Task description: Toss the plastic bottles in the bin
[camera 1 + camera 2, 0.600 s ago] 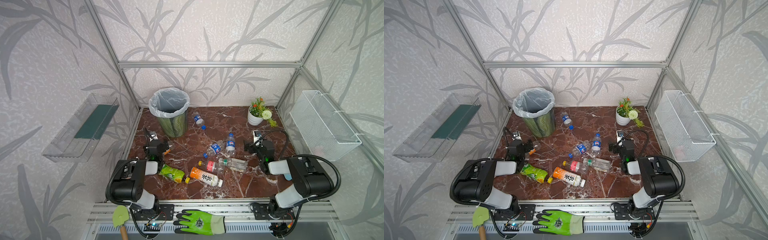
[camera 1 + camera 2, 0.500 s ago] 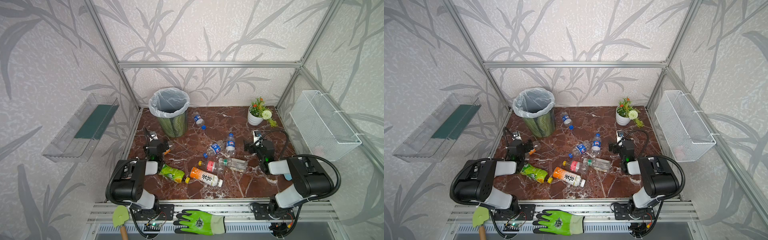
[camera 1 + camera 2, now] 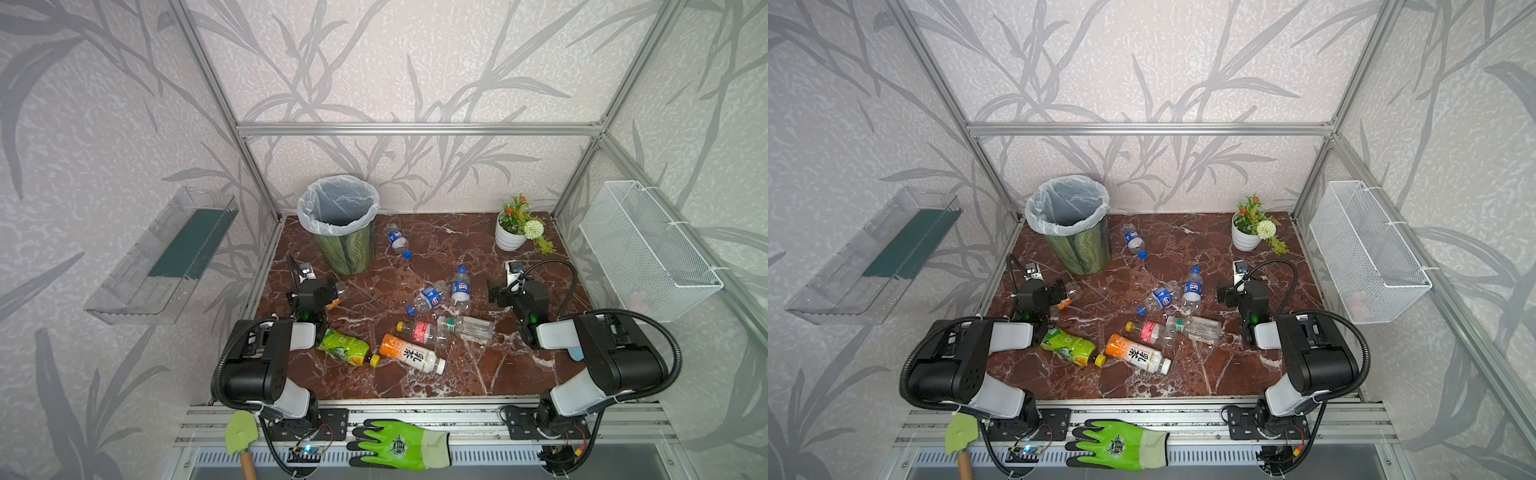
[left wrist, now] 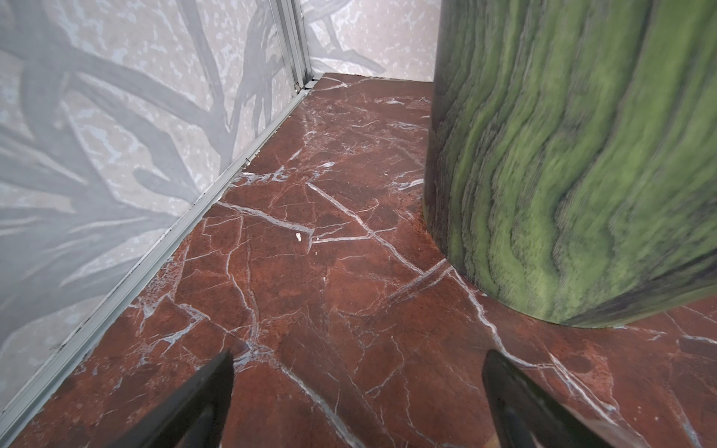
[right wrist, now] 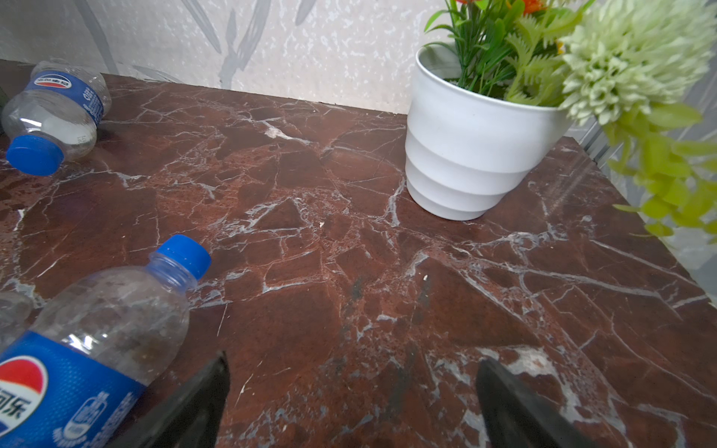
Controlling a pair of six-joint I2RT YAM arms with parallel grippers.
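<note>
The bin (image 3: 345, 255), green-striped with a white liner, stands at the back left; its side (image 4: 562, 155) fills the upper right of the left wrist view. Several plastic bottles lie on the marble floor in both top views: blue-labelled ones (image 3: 430, 297) (image 5: 97, 337), a red-labelled one (image 3: 419, 332), an orange-and-white one (image 3: 411, 353) and a green one (image 3: 345, 347). My left gripper (image 3: 318, 286) (image 4: 359, 355) rests low in front of the bin, open and empty. My right gripper (image 3: 509, 286) (image 5: 352, 358) sits low to the right of the blue-labelled bottles, open and empty.
A white flowerpot (image 3: 509, 239) (image 5: 465, 155) with plants stands at the back right. A wire basket (image 3: 648, 249) hangs on the right wall and a clear shelf (image 3: 166, 257) on the left wall. A green glove (image 3: 399, 444) and a small shovel (image 3: 241, 432) lie on the front rail.
</note>
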